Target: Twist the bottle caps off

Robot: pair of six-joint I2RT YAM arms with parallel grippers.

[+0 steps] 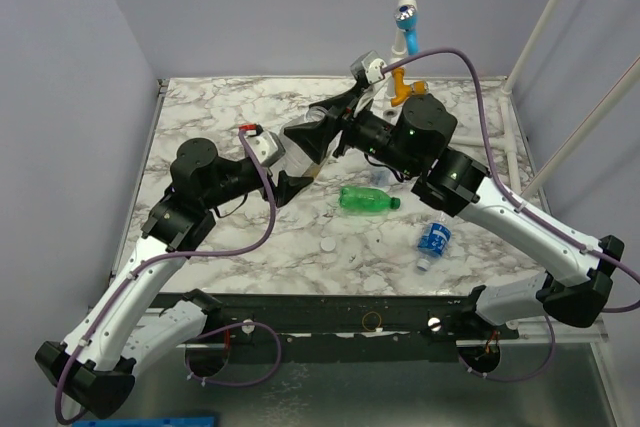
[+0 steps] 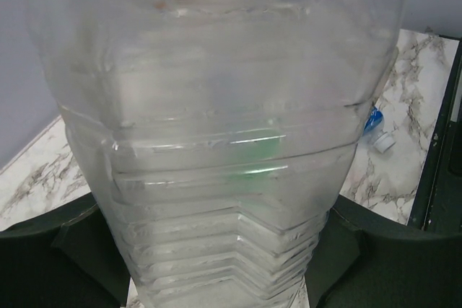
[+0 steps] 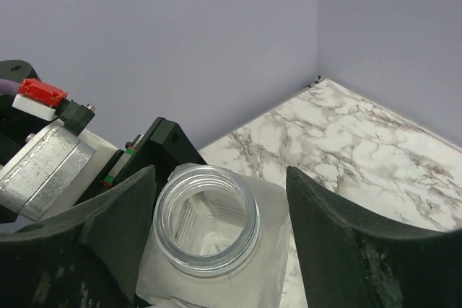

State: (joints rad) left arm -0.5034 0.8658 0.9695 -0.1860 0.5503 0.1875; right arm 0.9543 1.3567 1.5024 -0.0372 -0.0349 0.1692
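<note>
A large clear bottle (image 2: 224,142) fills the left wrist view, ribbed sides up. My left gripper (image 2: 216,268) is shut on its body, one dark finger on each side. From above, that bottle (image 1: 306,143) is held over the table's middle back. Its mouth (image 3: 207,219) is bare, with threads showing and no cap on it. My right gripper (image 3: 220,207) stands open astride the neck, with nothing in its fingers. A green bottle (image 1: 368,200) lies on its side. A small blue-labelled bottle (image 1: 433,240) lies further right. One loose white cap (image 1: 328,245) rests on the marble, and a white cap (image 2: 385,142) shows beside the held bottle.
A blue valve (image 1: 406,19) and an orange valve (image 1: 403,89) sit on the white pipe at the back. White pipes (image 1: 575,137) slant along the right side. Purple walls close the back and left. A black rail (image 1: 350,312) runs along the near table edge.
</note>
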